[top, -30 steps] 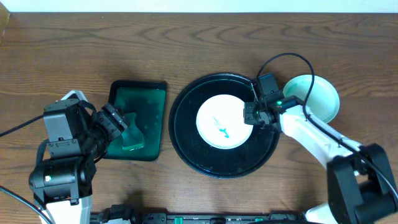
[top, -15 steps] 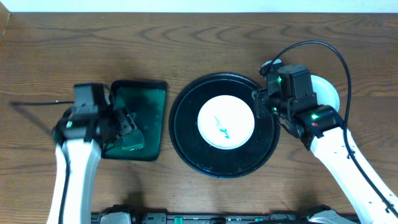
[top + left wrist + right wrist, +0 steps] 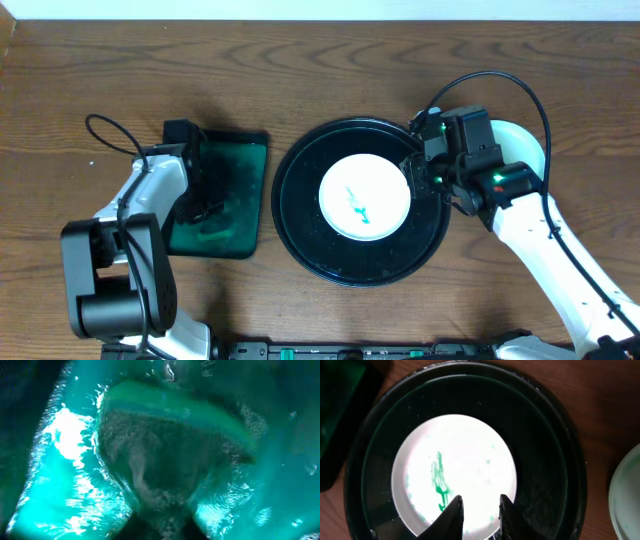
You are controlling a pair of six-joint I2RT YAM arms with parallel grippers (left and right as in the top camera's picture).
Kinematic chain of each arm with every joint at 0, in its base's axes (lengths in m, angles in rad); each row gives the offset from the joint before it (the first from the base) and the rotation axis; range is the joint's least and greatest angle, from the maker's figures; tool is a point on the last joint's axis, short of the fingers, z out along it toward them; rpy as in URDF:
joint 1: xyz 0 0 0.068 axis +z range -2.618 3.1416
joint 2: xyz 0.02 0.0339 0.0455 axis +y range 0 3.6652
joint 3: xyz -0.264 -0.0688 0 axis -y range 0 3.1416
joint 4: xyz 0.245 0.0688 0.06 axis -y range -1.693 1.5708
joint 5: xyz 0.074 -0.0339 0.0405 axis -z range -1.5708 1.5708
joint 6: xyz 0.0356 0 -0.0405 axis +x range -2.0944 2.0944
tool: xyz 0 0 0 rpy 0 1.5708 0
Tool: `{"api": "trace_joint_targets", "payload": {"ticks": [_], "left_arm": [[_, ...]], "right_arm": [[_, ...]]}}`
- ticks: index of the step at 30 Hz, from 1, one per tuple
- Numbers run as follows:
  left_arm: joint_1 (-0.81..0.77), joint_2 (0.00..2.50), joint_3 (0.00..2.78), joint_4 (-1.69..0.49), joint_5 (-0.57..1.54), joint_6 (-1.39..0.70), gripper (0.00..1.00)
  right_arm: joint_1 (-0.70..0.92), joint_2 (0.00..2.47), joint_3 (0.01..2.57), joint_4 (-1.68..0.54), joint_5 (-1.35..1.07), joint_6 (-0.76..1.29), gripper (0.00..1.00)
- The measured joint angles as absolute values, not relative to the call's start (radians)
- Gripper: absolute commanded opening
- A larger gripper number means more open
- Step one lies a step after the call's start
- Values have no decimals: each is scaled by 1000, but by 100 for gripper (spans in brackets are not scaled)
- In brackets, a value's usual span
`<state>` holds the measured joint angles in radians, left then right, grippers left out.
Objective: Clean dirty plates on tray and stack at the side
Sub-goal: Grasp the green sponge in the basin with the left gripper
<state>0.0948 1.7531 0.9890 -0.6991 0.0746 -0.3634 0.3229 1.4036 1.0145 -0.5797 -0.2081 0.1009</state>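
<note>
Seen from above, a wooden table (image 3: 300,70) holds a large round black tray (image 3: 310,232) at its centre. One white dirty plate (image 3: 365,197), streaked with teal at its middle, lies flat inside the tray.

The right gripper (image 3: 412,172) hangs over the plate's right edge. In its wrist view, its jaws stand a narrow way apart with nothing between them, well above the plate's rim. The left gripper (image 3: 200,190) is down inside a dark green tray (image 3: 240,160) to the left. Its camera shows a dark sponge in the wet green tray (image 3: 170,460), and I cannot tell how those jaws stand.

Risks, as a judgement: the plate looks wet and smooth and sits low behind the black tray's raised rim. A narrow pinch on its thin edge could slip, or drag the plate against the rim and shift the tray. A soaked sponge could drip across the table on its way over.

A pale side plate (image 3: 522,150) sits right of the black tray, partly hidden by the right arm, which lies across the way to it.
</note>
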Motion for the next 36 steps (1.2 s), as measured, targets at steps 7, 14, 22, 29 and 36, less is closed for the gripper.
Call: {"api": "trace_joint_targets", "payload": {"ticks": [7, 14, 22, 29, 36], "left_arm": [[97, 1739, 994, -728, 119, -363, 7], [94, 1589, 994, -804, 158, -362, 7], [94, 1493, 994, -861, 159, -334, 7], [94, 1493, 994, -863, 147, -330, 7], [31, 1515, 994, -776, 83, -328, 7]], "right_arm": [[226, 1434, 1015, -566, -213, 101, 22], [189, 1565, 1015, -515, -263, 38, 36], [246, 1788, 1015, -468, -307, -28, 38], [274, 1832, 1016, -458, -261, 29, 1], [283, 1831, 1024, -460, -226, 184, 1]]}}
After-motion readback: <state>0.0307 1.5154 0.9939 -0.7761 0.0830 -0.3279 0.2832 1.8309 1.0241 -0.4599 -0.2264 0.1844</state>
